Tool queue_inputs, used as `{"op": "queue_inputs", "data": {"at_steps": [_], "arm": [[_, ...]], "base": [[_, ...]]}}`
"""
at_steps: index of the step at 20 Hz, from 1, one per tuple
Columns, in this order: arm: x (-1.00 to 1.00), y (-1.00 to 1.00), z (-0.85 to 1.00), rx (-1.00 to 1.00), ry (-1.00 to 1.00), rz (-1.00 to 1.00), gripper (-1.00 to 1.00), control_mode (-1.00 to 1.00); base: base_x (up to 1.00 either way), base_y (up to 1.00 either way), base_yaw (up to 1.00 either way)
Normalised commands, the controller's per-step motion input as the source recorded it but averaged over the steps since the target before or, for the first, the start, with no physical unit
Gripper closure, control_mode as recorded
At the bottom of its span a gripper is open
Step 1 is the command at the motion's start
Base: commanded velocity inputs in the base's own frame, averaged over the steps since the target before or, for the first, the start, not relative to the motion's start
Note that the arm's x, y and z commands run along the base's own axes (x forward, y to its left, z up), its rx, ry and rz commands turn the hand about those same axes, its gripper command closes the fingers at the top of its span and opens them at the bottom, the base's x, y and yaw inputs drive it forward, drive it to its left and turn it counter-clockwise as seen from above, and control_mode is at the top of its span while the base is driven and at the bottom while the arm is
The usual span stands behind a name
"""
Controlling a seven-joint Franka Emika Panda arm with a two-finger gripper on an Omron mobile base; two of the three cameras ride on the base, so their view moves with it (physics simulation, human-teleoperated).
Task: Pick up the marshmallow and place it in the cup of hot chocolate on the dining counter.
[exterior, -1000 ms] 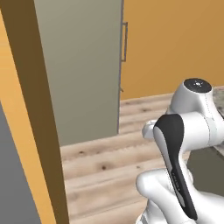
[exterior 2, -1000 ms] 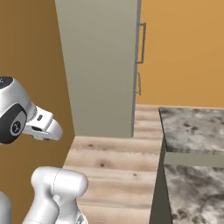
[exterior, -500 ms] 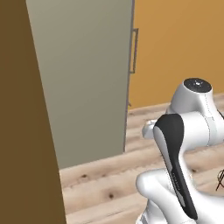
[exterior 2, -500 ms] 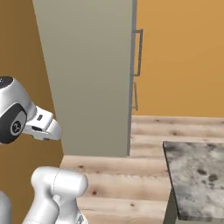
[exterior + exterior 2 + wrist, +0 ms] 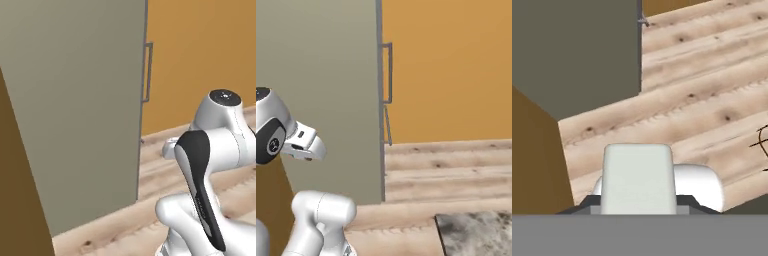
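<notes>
At left we see a tall, flat grey-green cabinet with a slim metal bar handle, then a smooth orange wall above knotty pale wood plank flooring. At lower right, the dining counter's speckled stone corner. Our gripper's fingers are pressed together.

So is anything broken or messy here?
No, nothing stands out. The tall grey cabinet stands straight with its handle in place, the wood floor looks clean, and the corner of the stone counter has no spill on it. The gripper is shut.
</notes>
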Motion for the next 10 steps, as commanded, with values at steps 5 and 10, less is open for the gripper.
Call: {"op": "queue_inputs", "data": {"at_steps": [5,10], "arm": [[0.0,0.0,0.0,0.0,0.0,0.0,1.0,1.0],[0.0,0.0,0.0,0.0,0.0,0.0,1.0,1.0]], "base": [[0.47,-0.52,-0.48],[0.59,0.06,-0.48]]}}
